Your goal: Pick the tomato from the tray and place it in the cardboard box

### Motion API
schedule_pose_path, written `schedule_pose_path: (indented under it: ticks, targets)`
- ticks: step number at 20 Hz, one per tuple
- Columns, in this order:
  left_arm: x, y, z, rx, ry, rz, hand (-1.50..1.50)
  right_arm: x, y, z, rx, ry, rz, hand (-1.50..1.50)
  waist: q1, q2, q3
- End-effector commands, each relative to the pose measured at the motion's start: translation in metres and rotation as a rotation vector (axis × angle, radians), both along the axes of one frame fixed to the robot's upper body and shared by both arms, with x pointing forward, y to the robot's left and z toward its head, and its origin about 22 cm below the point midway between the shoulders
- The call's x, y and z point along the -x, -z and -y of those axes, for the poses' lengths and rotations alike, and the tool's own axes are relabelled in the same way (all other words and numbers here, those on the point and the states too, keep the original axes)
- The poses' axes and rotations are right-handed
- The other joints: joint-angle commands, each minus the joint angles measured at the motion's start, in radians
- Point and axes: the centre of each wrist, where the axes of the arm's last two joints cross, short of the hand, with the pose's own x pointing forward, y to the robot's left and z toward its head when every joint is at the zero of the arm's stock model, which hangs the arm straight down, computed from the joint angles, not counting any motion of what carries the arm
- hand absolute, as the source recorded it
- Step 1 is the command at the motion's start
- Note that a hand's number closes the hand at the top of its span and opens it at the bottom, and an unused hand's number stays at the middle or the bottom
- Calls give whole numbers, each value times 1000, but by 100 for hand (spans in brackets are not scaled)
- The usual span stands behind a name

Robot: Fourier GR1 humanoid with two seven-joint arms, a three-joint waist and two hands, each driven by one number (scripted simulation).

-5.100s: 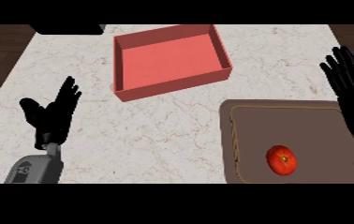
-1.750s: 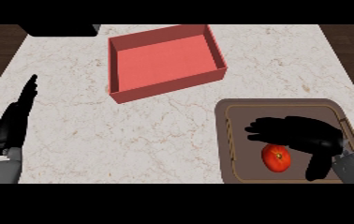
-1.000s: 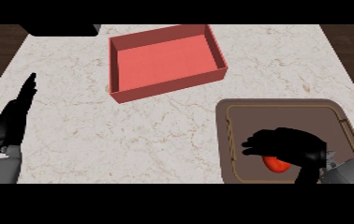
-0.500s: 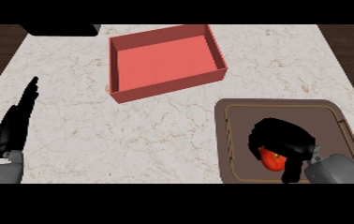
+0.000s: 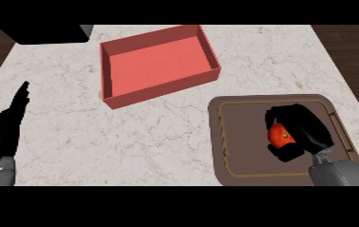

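The right hand (image 5: pixel 306 128), spread over the tray (image 5: pixel 231 147) earlier, has now curled round the tomato (image 5: pixel 282 135), still low over the tray, so the lift toward the box (image 5: pixel 157 67) looks next.

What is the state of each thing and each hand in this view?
right hand: fingers curled round the tomato.
tomato: held over the tray; lifted or not, cannot tell.
tray: lying flat on the counter.
box: open on top, nothing inside.
left hand: open, resting at the view's left edge.
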Motion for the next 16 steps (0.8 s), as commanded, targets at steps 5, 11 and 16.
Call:
schedule_pose_path:
  ticks: [5,11,16]
  targets:
    - [3,-6,-13,-22,-20,-4,0,0,-44,-47,-46,638,277,150,0,-8,-1]
    - [-12,5,15,2,34,12,0,13,-121,-156,-49,592,493,150,48,9,2]
    - [-18,-2,15,4,76,29,0,-6,-154,-212,-100,532,450,150,74,16,4]
